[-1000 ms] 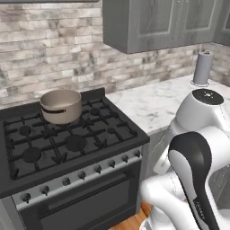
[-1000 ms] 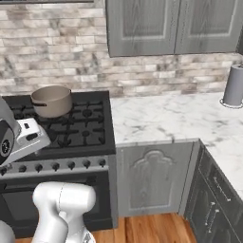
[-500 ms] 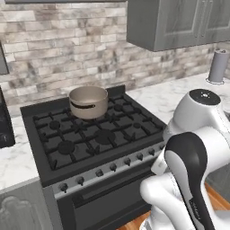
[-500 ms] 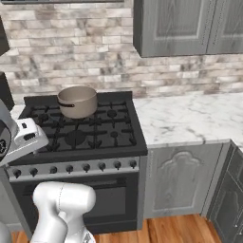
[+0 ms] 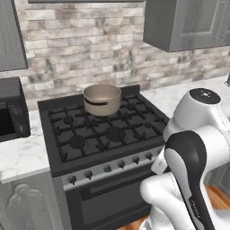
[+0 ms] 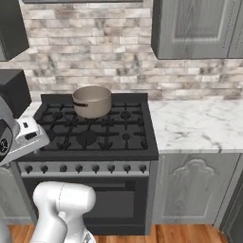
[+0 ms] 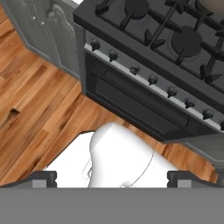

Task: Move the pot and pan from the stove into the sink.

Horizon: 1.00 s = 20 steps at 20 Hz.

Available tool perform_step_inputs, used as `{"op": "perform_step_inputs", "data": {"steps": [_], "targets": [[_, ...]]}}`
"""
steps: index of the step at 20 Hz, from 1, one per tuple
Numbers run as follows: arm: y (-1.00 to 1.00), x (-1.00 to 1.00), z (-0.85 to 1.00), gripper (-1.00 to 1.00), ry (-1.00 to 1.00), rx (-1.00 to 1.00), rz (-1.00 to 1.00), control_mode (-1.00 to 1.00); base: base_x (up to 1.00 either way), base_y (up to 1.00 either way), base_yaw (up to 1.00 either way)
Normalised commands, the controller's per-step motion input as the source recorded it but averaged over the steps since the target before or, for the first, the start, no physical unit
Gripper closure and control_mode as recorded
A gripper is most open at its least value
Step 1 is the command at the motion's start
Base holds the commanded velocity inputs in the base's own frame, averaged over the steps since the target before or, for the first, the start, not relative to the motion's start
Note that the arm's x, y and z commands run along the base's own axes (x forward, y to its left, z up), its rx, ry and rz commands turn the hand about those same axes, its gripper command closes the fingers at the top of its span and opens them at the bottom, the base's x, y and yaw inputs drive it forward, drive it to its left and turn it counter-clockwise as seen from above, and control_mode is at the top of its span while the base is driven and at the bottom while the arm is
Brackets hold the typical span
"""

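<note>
The black gas stove's (image 6: 90, 130) front iron grates lie bare; the round tan-brown pot (image 6: 92, 101) occupies the rear. A grey upper cabinet (image 6: 197, 28) overhangs the white marble counter (image 6: 199, 126) beside it.

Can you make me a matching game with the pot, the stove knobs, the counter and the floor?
Things:
1. pot
2. stove knobs
3. counter
4. floor

Descriptions:
A. white marble, right of the stove in the right base view
B. brown wooden planks
C. tan, sitting on a back burner
D. in a row along the stove's front

Pairs: 1-C, 2-D, 3-A, 4-B
</note>
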Motion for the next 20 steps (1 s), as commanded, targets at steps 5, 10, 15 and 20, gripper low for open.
{"op": "perform_step_inputs", "data": {"steps": [5,10,15,20], "targets": [[0.0,0.0,0.0,-1.0,0.0,0.0,0.0,1.0,0.0,-0.05,0.05],[0.0,0.0,0.0,-1.0,0.0,0.0,0.0,1.0,0.19,-0.64,0.04],[0.0,0.0,0.0,-1.0,0.0,0.0,0.0,1.0,0.12,-0.35,0.0],[0.0,0.0,0.0,-1.0,0.0,0.0,0.0,1.0,0.43,0.14,-0.05]]}}
